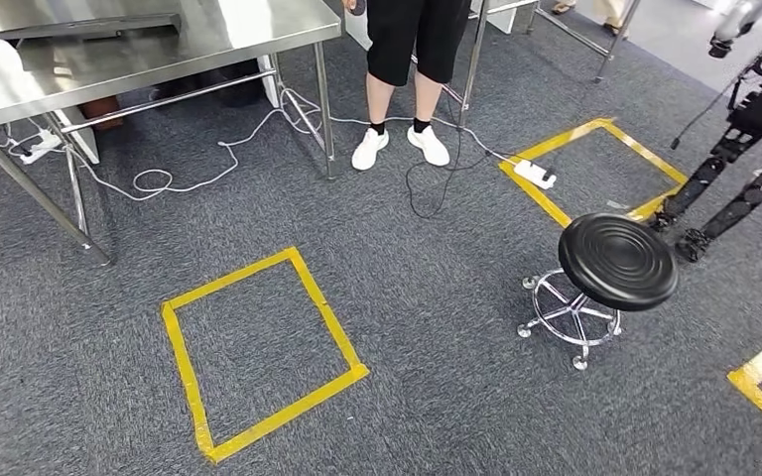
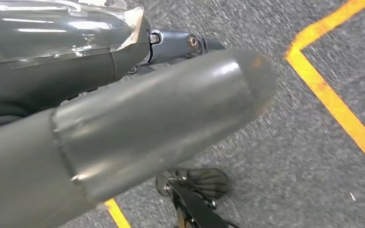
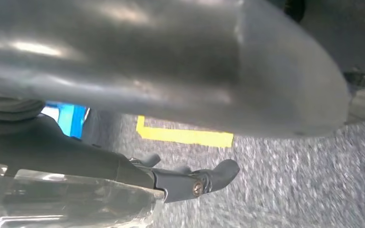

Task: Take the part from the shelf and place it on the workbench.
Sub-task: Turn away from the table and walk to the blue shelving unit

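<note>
A steel workbench (image 1: 159,45) stands at the far left, with a flat dark item (image 1: 89,27) lying on its top. My left hand (image 2: 161,118) hangs over grey carpet, thumb stretched out and dark fingers (image 2: 190,42) straight, nothing between them. My right hand (image 3: 180,71) hangs the same way, its fingers (image 3: 218,173) extended and holding nothing. A glossy cover (image 3: 66,199) sits along each hand.
A person (image 1: 402,79) in black shorts and white shoes stands ahead by the bench leg. A black stool (image 1: 615,260) on castors is at the right, and dark jointed robot legs (image 1: 744,169) beyond it. Yellow tape squares (image 1: 258,352) mark the carpet. White cables (image 1: 189,174) and a power strip (image 1: 536,174) lie on the floor.
</note>
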Controlling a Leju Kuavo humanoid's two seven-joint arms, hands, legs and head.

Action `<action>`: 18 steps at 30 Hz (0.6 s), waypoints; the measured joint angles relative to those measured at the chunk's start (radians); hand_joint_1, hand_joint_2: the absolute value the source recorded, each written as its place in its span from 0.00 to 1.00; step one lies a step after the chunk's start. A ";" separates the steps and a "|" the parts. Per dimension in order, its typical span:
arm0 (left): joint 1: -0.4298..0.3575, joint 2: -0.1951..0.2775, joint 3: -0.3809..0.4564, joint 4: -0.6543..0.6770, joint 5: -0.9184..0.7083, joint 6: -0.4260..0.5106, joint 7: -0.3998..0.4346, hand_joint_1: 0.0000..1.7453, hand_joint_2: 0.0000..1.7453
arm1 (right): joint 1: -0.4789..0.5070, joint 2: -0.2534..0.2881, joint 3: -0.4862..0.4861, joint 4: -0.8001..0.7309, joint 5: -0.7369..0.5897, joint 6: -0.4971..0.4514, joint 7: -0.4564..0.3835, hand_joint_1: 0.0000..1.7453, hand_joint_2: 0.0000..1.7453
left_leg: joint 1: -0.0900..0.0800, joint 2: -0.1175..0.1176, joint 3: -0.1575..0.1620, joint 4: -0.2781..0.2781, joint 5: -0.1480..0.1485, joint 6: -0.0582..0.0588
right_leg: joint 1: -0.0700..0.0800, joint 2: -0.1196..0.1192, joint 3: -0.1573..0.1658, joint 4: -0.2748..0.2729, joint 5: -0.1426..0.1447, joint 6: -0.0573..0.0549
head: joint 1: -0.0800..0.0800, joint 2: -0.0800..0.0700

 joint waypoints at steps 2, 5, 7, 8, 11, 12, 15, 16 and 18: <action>0.000 0.000 0.002 0.000 0.006 0.000 0.023 0.00 0.00 | 0.002 -0.001 -0.004 0.000 -0.006 0.000 0.002 0.00 0.00 | 0.000 0.029 0.001 -0.011 0.010 0.017 | 0.003 -0.045 -0.029 0.046 -0.027 0.001 | 0.005 0.000; 0.003 0.000 0.009 0.001 0.010 -0.002 0.065 0.00 0.00 | 0.001 -0.003 -0.015 0.000 -0.023 -0.003 0.005 0.00 0.00 | -0.007 0.076 -0.003 -0.013 0.012 0.028 | 0.003 -0.099 -0.110 0.221 -0.109 -0.007 | 0.010 0.000; 0.004 0.000 0.012 0.001 0.009 -0.007 0.083 0.00 0.00 | 0.005 -0.004 -0.025 0.000 -0.037 -0.009 0.009 0.00 0.00 | -0.009 0.106 -0.005 -0.013 0.012 0.028 | 0.000 -0.108 -0.117 0.260 -0.118 0.004 | 0.010 0.000; 0.004 0.000 0.012 0.001 0.008 -0.010 0.086 0.00 0.00 | 0.007 -0.005 -0.030 0.000 -0.044 -0.014 0.011 0.00 0.00 | -0.010 0.119 -0.004 -0.012 0.012 0.028 | -0.001 -0.116 -0.090 0.222 -0.102 0.013 | 0.011 0.000; 0.004 -0.003 0.014 0.001 0.008 -0.012 0.062 0.00 0.00 | 0.008 -0.010 -0.049 0.000 -0.067 -0.032 -0.009 0.00 0.00 | -0.017 0.153 0.001 -0.008 0.007 0.018 | 0.003 -0.182 0.026 0.031 -0.045 0.023 | 0.012 0.000; 0.004 -0.004 0.015 0.001 0.009 -0.012 0.045 0.00 0.00 | 0.007 -0.011 -0.056 0.000 -0.076 -0.040 -0.029 0.00 0.00 | -0.020 0.163 0.003 -0.007 0.006 0.012 | 0.006 -0.196 0.042 0.001 -0.036 0.018 | 0.011 0.000; 0.000 -0.009 0.018 0.000 0.018 -0.012 -0.035 0.00 0.00 | 0.011 -0.016 -0.085 -0.001 -0.109 -0.067 -0.142 0.00 0.00 | -0.018 0.181 0.008 -0.003 0.001 -0.004 | 0.005 -0.172 0.036 -0.005 -0.027 0.000 | 0.006 0.000; -0.001 -0.011 0.020 0.000 0.024 -0.012 -0.070 0.00 0.00 | 0.012 -0.017 -0.096 -0.001 -0.119 -0.075 -0.193 0.00 0.00 | -0.014 0.164 0.005 0.008 -0.010 -0.010 | 0.000 -0.160 0.035 -0.007 -0.024 -0.008 | 0.005 0.000; 0.001 -0.015 0.027 -0.004 0.037 -0.009 -0.137 0.00 0.00 | 0.005 -0.018 -0.118 -0.004 -0.133 -0.088 -0.287 0.00 0.00 | -0.008 0.104 -0.025 0.081 -0.065 -0.019 | -0.008 -0.138 0.036 -0.010 -0.015 -0.025 | 0.004 0.000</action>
